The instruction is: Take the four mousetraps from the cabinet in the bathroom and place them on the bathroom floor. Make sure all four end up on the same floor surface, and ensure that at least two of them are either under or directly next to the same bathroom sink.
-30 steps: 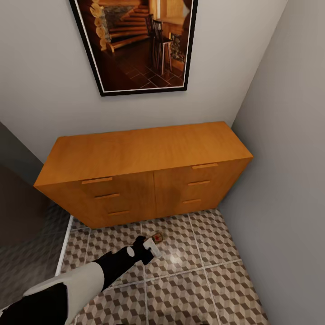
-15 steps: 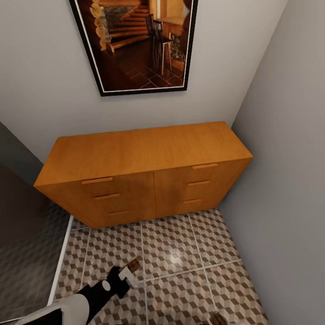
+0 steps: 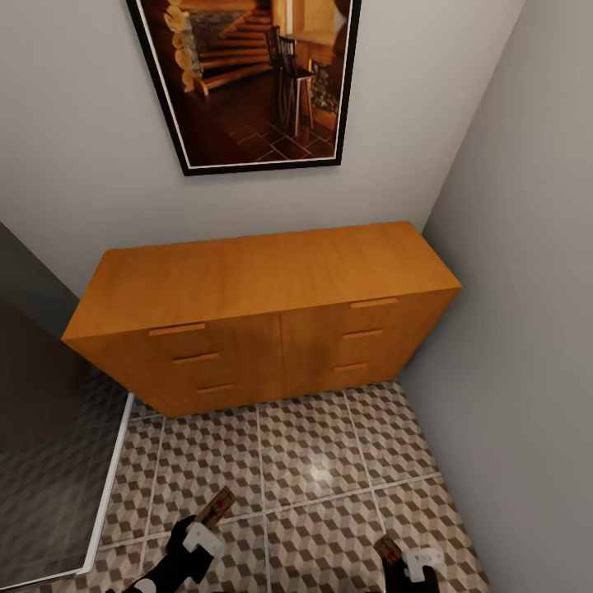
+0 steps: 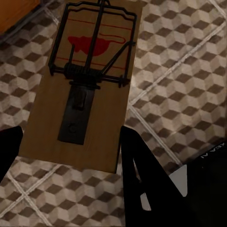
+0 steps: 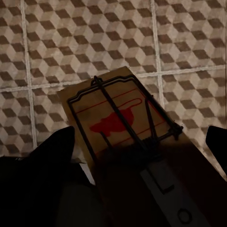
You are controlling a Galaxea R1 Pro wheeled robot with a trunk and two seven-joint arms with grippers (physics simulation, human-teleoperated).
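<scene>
The orange-brown cabinet [image 3: 263, 284] stands against the back wall with its drawer fronts flush. Low at the view's left, my left gripper [image 3: 203, 531] is shut on a mousetrap [image 3: 217, 505], held above the cube-patterned bathroom floor [image 3: 317, 461]. The left wrist view has that wooden mousetrap [image 4: 87, 94] between the two dark fingers [image 4: 142, 179], wire and red mark facing the camera. At the lower right edge, my right gripper [image 3: 408, 565] is shut on another mousetrap [image 3: 385, 548]. In the right wrist view that mousetrap [image 5: 125, 132] lies between the fingers [image 5: 49, 161] over the tiles [image 5: 94, 47].
A grey wall [image 3: 527, 346] closes the right side near the cabinet's end. A white curb [image 3: 107, 486] and a darker shower area [image 3: 41, 461] bound the tiles on the left. A framed picture [image 3: 247, 74] hangs above the cabinet.
The left arm has drawn back toward me with its mousetrap, from near the cabinet's base to the view's lower edge. The right gripper with a mousetrap has come into view at lower right.
</scene>
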